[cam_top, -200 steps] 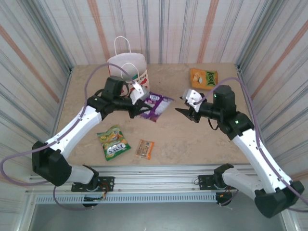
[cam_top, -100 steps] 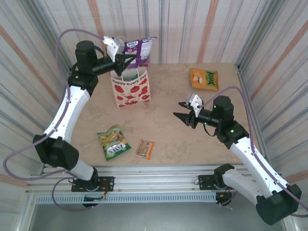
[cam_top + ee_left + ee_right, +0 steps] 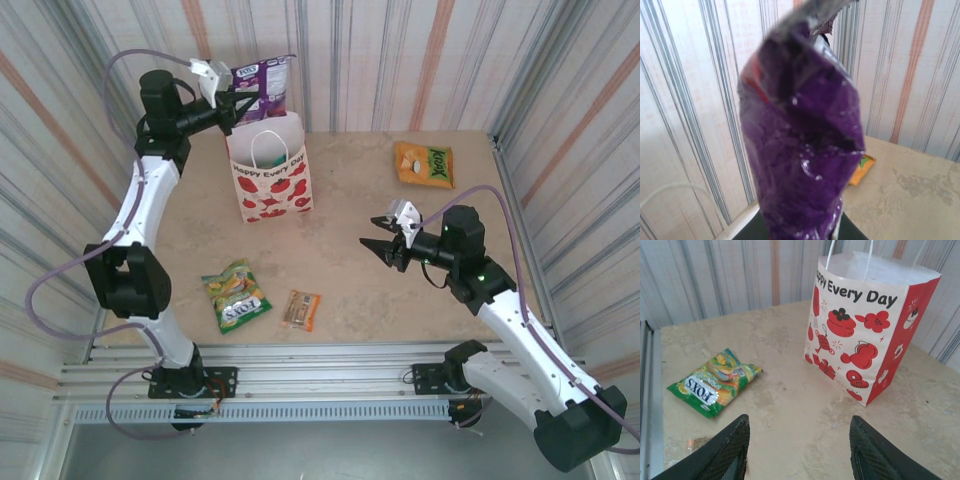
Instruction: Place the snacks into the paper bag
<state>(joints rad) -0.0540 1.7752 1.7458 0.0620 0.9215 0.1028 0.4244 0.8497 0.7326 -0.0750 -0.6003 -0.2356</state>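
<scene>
Top view: your left jaws, raised high, are clamped on the purple packet [image 3: 262,88], which hangs above the open top of the paper bag [image 3: 270,178]. Your right jaws stand apart, empty, well above the bench [image 3: 340,270], tips pointing toward the bag. The orange packet [image 3: 423,163] lies on their far side. The green packet [image 3: 237,295] and brown-orange bar [image 3: 300,309] lie well apart from them on the near side. Left wrist view: purple packet, blurred, rises upright from between the jaws, with the orange packet flat on the bench far beyond it. Right wrist view: jaws spread wide, nothing between them; paper bag upright ahead and to their right, green packet flat ahead and to their left.
</scene>
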